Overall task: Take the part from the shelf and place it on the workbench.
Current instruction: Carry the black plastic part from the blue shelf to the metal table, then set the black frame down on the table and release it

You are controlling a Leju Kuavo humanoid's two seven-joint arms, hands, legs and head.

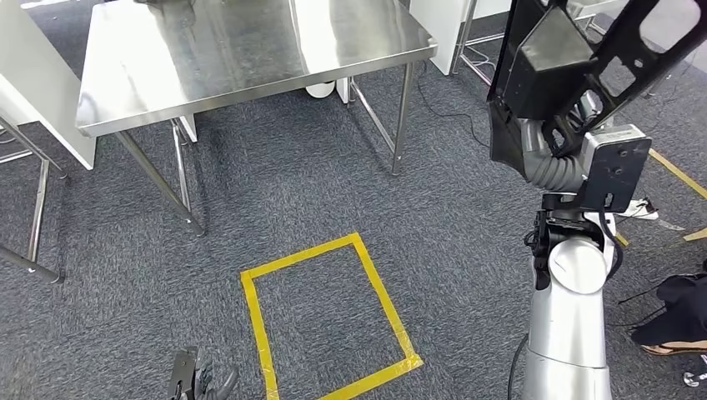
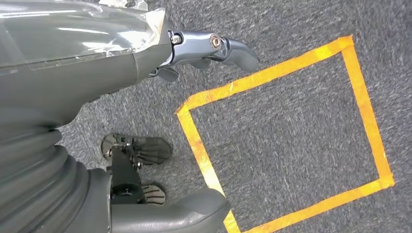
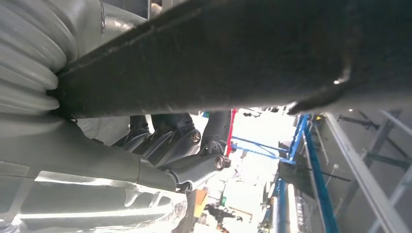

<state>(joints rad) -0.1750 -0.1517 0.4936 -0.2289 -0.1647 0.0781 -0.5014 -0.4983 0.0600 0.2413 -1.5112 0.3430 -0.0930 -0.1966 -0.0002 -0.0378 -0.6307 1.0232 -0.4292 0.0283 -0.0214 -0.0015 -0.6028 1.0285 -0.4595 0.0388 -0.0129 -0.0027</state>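
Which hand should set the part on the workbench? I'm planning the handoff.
Right. The right hand already holds the black part raised near the steel workbench. The left hand hangs low by the floor, holding nothing.

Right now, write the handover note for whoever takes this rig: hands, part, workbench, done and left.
Right hand: raised, grips the black part; the right wrist view shows its fingers wrapped under the part's dark edge.
Left hand: hangs low over the carpet beside the yellow tape square, holds nothing, fingers loosely curled.
Workbench: steel table ahead and to the left of the part, nothing of the job on it yet.
Done: part is off the shelf and in hand.
Left: carry it to the workbench, set it down, release.
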